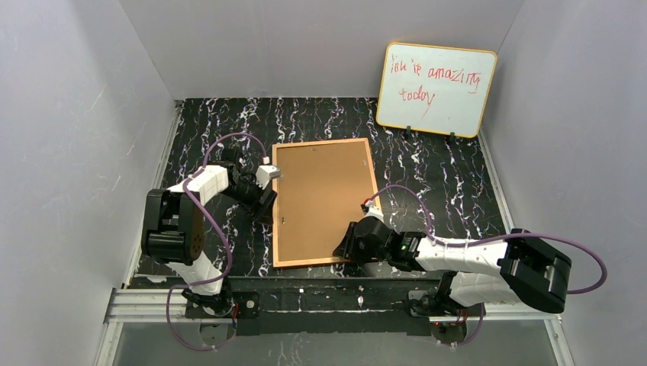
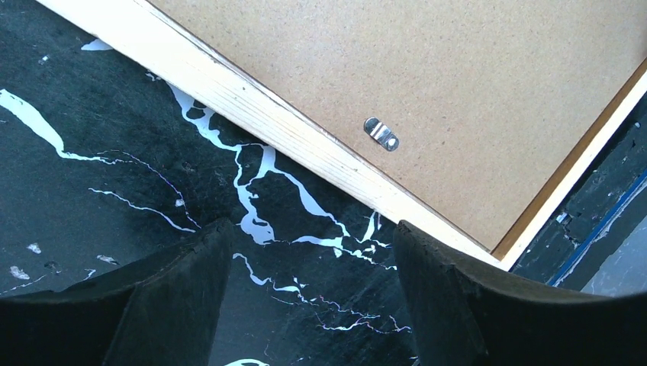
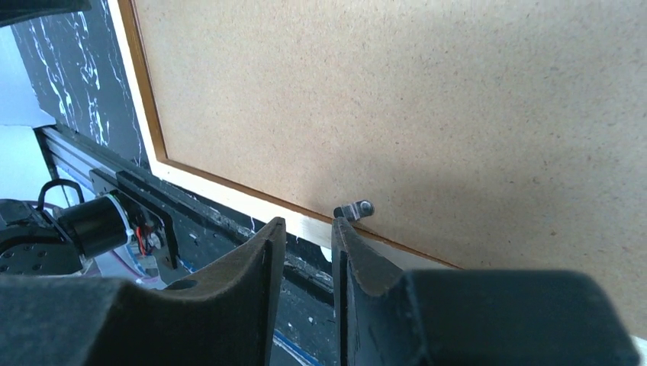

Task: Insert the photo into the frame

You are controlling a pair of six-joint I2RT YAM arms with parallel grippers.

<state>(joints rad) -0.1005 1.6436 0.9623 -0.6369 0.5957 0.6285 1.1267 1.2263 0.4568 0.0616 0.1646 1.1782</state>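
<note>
**Top view.** The frame (image 1: pixel 324 198) lies flat at the middle of the black marbled table (image 1: pixel 435 175), brown backing board up. Its front faces the table and cannot be seen, so what it holds cannot be told. A whiteboard (image 1: pixel 436 90) with red handwriting leans against the far wall, well apart from the frame.

The left gripper (image 1: pixel 273 179) is just beside the frame's left long edge, about halfway along it. The right gripper (image 1: pixel 342 248) is over the near right corner. Its wrist covers part of the frame's near edge.

**Left wrist view.** The left gripper (image 2: pixel 311 229) is spread wide over bare table with nothing between its 2 fingers. The frame (image 2: pixel 458 76) has a pale wooden edge that runs diagonally beyond the fingertips, apart from them. 1 metal tab (image 2: pixel 381 133) sits on the board. The rest of the frame is cut off by the picture's edges.

**Right wrist view.** The right gripper (image 3: pixel 307 225) shows a narrow gap between its fingers, and no object is seen inside it. A second metal tab (image 3: pixel 355 209) on the frame (image 3: pixel 420 99) lies just past 1 fingertip. Whether they touch cannot be told. The gripper body blocks the lower part of the picture.
</note>
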